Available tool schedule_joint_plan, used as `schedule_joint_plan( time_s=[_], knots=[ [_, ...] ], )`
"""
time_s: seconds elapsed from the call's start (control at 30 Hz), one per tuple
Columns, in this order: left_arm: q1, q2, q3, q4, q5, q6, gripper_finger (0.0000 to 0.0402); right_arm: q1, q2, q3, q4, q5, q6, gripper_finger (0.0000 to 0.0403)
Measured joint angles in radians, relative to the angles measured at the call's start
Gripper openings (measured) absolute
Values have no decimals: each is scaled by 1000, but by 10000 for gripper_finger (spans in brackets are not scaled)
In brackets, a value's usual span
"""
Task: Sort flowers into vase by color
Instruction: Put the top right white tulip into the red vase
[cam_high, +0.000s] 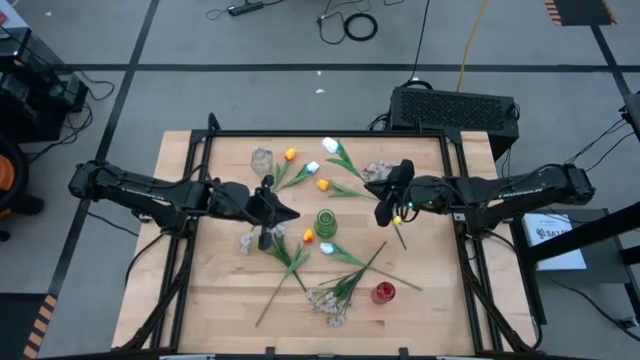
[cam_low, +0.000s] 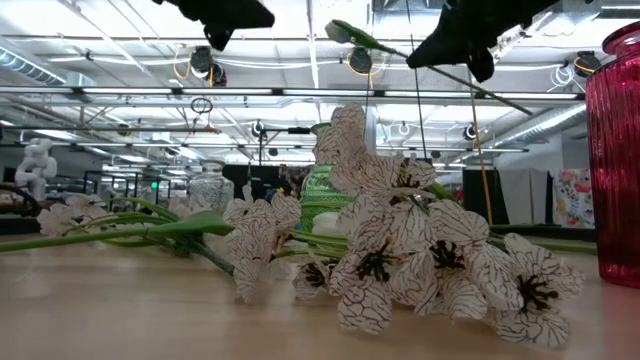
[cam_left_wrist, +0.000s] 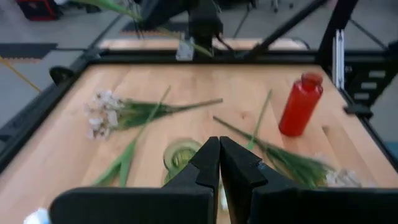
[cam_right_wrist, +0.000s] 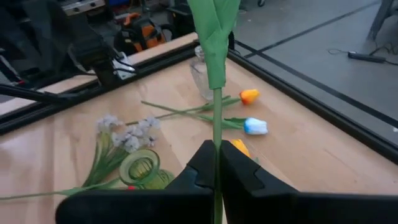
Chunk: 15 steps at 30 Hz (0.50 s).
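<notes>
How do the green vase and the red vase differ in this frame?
The green vase stands near the middle of the table, between the two arms; the red vase stands closer to the table's front edge, on the right arm's side. In the left wrist view, the green vase looks squat and wide-mouthed, while the red vase is taller and narrow-necked. Both stand upright, and I see no flower in either.

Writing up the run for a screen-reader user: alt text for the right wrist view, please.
The right gripper is shut on the green stem of an artificial flower, held above a wooden table. Below lie a ribbed green glass vase, a spray of small pale blossoms, an orange tulip, a white tulip and a clear glass vase.
</notes>
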Motion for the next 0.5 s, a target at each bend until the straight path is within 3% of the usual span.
schedule_joint_plan(
  time_s=[0.5],
  knots=[
    [0,28,0,212,27,-40,26,78,-6,0,174,-4,-69,0]
  ],
)
